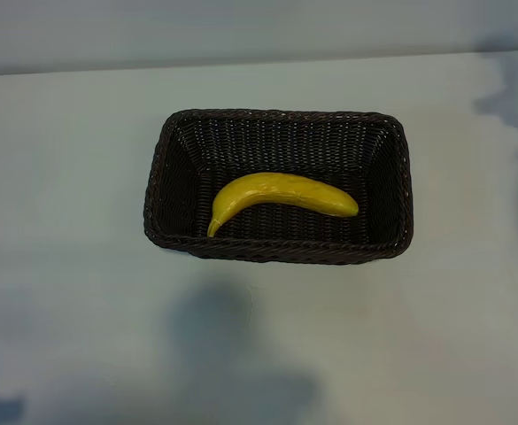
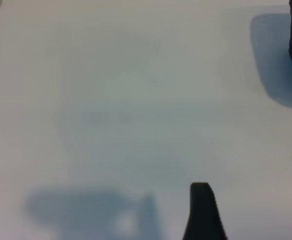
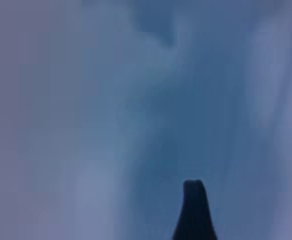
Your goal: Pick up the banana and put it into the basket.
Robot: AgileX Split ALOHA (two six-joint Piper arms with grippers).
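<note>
We find the left gripper's dark fingertip (image 2: 201, 210) poised over the bare white table (image 1: 64, 266), jaws spread and holding nothing. Farther out, at table centre, the banana (image 1: 281, 199) lies inside the basket (image 1: 157, 177), its stem end aimed toward seven o'clock, its blunt end toward three. The right gripper's fingertip (image 3: 194, 212) hangs over blurred surface, jaws likewise spread, gripping nothing we can see.
</note>
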